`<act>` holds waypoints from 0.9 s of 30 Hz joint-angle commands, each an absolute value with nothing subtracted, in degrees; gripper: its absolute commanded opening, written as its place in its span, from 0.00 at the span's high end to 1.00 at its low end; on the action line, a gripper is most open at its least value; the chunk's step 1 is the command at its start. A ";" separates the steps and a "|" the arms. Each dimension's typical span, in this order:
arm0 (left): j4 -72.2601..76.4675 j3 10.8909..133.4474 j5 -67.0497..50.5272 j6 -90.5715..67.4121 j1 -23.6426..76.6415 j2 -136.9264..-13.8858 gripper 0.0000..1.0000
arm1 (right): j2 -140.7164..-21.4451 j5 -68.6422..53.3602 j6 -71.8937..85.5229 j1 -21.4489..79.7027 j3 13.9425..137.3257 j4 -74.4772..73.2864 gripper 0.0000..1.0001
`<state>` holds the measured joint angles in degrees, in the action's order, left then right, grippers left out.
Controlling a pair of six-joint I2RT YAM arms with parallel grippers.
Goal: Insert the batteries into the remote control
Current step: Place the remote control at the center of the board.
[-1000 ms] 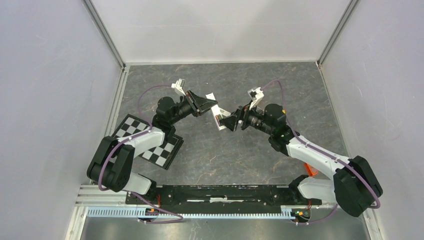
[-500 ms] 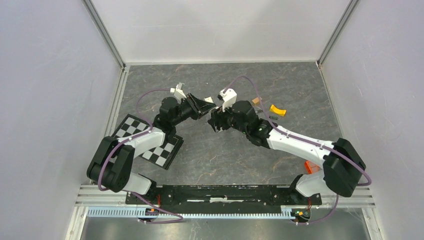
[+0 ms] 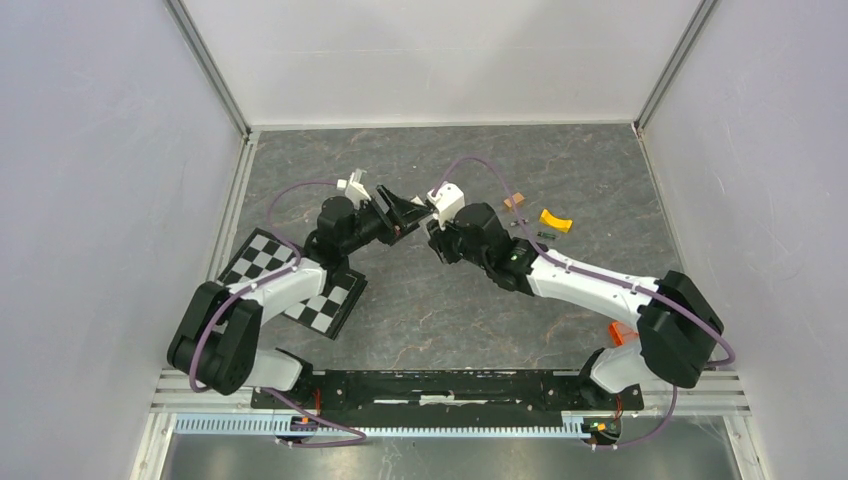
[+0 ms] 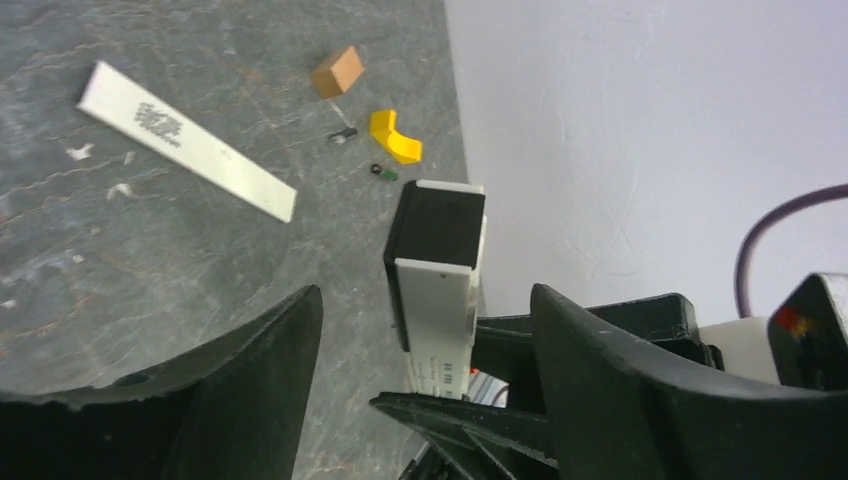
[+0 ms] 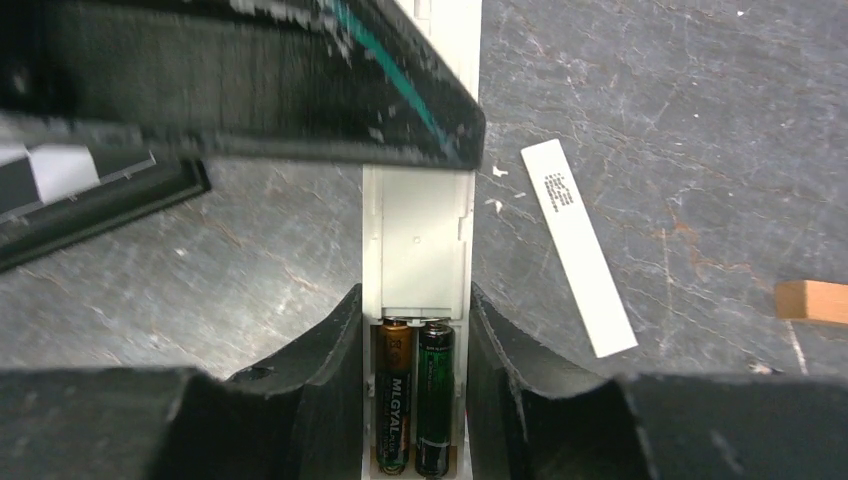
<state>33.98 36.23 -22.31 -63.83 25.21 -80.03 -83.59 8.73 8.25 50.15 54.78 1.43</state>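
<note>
The remote control [image 5: 415, 240] is held above the table between the two arms, and my right gripper [image 5: 415, 305] is shut on its sides. Its back faces the right wrist camera, and two batteries [image 5: 416, 395], one brownish and one green, lie side by side in the open recess. In the left wrist view the remote control [image 4: 435, 290] stands on end inside my left gripper [image 4: 425, 300]. That gripper is open, with gaps on both sides of the remote. Two tiny loose batteries [image 4: 383, 172] lie on the table by the yellow piece. From above, the left gripper [image 3: 405, 210] and right gripper [image 3: 437, 235] meet mid-table.
A long white bar [image 5: 578, 245] lies flat on the table. A brown block [image 4: 337, 72] and a yellow curved piece [image 4: 393, 135] sit right of the middle of the table. A checkerboard [image 3: 300, 285] lies under the left arm.
My right arm swung left to the remote and its jaws closed on it. My left gripper, which held the remote, has opened.
</note>
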 commanded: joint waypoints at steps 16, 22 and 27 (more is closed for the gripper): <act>3.17 39.14 -4.31 -42.73 16.19 -66.68 0.00 | -81.72 -3.69 -20.68 50.10 39.51 0.14 0.82; 3.08 39.04 -5.10 -43.07 16.09 -66.98 0.00 | -86.60 -2.25 -21.61 50.14 41.37 -2.80 0.81; 3.08 38.78 -4.86 -43.07 16.08 -66.97 0.00 | -87.91 -2.69 -22.36 50.27 42.52 -5.18 0.74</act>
<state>2.70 36.93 -6.07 -45.91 16.45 -67.96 -87.02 -2.00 -20.60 50.13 39.97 -3.29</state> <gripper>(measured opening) 0.993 0.387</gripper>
